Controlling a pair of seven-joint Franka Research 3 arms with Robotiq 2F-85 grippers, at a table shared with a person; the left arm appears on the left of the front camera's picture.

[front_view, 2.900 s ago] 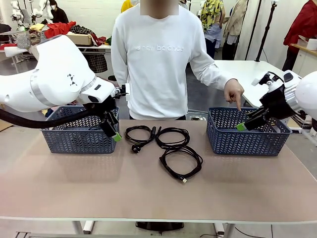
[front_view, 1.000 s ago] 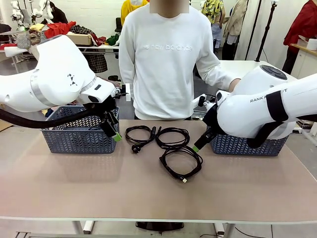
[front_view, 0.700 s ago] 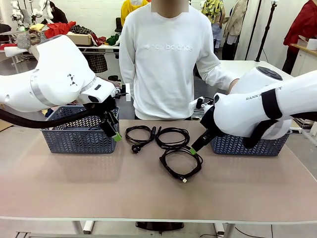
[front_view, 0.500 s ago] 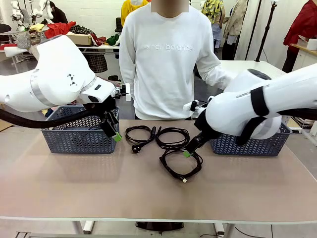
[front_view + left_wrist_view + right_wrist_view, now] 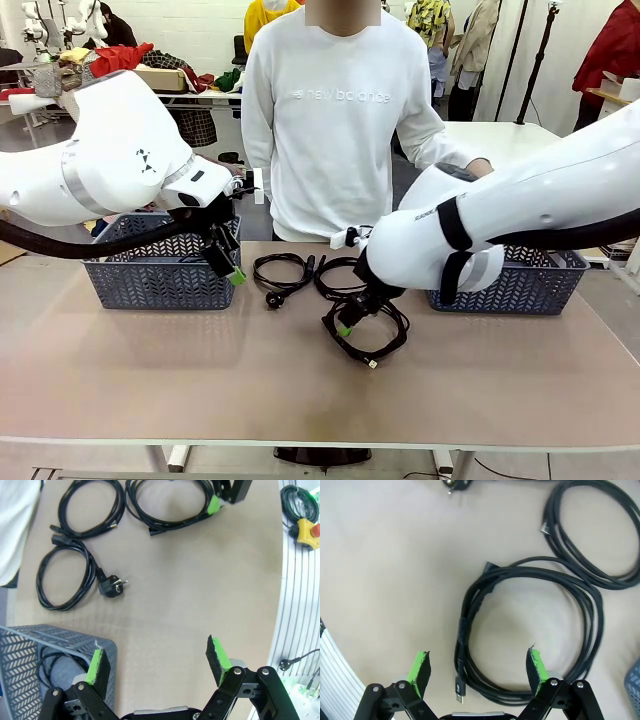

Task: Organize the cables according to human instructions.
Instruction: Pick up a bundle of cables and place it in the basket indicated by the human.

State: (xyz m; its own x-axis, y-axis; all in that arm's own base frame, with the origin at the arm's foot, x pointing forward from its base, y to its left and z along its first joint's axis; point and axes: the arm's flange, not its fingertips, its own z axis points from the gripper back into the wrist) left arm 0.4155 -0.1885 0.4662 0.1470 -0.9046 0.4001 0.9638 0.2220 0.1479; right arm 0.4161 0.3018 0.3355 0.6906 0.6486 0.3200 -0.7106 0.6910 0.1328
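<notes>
Right arm swings away from the right basket (image 5: 520, 290) to the middle of the counter (image 5: 300, 390), which brings the right claw (image 5: 350, 322) low over the near cable (image 5: 398, 338), the coil closest to the robot; the jaws stand wide apart and grip nothing, and in the right wrist view the near side of that coil (image 5: 464, 630) lies between the green pads (image 5: 536, 664). Whether the pads already touch the cord cannot be told. Left claw (image 5: 228, 265) keeps its place at the corner of the left basket (image 5: 150, 288), jaws also apart and empty; one cable (image 5: 47, 661) lies inside that basket. Middle cable (image 5: 372, 268) and plug cable (image 5: 262, 265) lie untouched on the counter. Judged from this approach, a grasp of the near cable is the step in hand, probably bound for the right basket that the person indicated earlier
</notes>
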